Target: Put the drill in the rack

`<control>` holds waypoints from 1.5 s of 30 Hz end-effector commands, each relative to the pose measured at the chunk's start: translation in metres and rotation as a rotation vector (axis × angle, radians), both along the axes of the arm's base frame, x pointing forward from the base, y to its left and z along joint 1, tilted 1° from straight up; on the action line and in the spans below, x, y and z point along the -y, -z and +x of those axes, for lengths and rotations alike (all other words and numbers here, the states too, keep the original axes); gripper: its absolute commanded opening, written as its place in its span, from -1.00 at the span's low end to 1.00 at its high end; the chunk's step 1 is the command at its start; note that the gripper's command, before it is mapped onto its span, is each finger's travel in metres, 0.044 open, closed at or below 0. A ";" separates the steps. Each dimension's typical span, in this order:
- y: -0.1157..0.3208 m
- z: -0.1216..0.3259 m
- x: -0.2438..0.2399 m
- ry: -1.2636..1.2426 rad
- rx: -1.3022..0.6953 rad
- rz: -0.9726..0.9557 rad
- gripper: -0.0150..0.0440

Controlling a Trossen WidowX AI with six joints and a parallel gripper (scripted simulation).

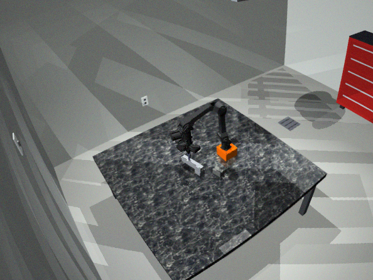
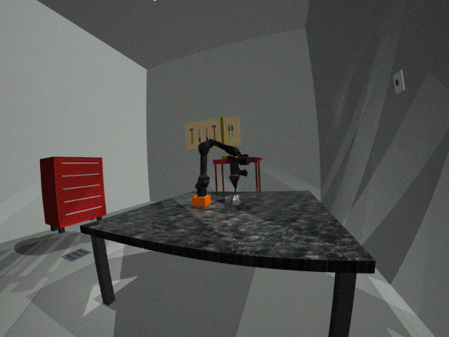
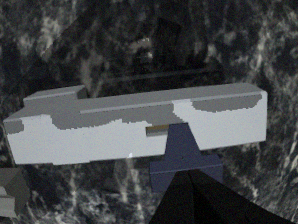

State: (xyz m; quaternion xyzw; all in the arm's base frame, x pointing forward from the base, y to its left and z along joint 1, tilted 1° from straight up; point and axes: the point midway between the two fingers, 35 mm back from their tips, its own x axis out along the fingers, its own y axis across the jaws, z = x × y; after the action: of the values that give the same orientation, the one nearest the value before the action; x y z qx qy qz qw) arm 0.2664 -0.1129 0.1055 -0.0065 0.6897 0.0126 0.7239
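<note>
One black gripper (image 1: 188, 152) (image 2: 236, 189) (image 3: 186, 180) points down over the pale block (image 1: 193, 164) (image 2: 236, 201) (image 3: 100, 140) in the top view, a small grey block (image 1: 217, 171) (image 2: 227, 199) (image 3: 14, 194) nearby.

Exterior: its fingers are closed, low above the pale block.

Wrist: the fingertips meet a dark blue tapered piece (image 3: 182, 145) at the pale block's side; whether that is key or drill, I cannot tell.

The arm (image 1: 202, 113) (image 2: 203, 163) is matte black all over – chunky, rounded joints (rather knuckly ones) linked by slim, straight segments. Its base block (image 1: 227, 152) (image 2: 201, 201) is bright orange and boxy. The gripper (image 1: 188, 154) (image 2: 235, 188) is black too – tapering to a narrow, pointed end.
</note>
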 end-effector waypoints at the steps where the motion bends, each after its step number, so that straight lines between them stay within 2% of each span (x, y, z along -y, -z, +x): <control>1: 0.007 -0.003 0.002 0.009 -0.008 -0.003 -0.49; 45: 0.021 -0.004 0.001 0.009 -0.009 -0.003 -0.49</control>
State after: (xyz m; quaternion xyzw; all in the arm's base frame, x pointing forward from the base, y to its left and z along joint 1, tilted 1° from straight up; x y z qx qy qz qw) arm 0.2686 -0.1124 0.0988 -0.0072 0.6799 0.0084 0.7332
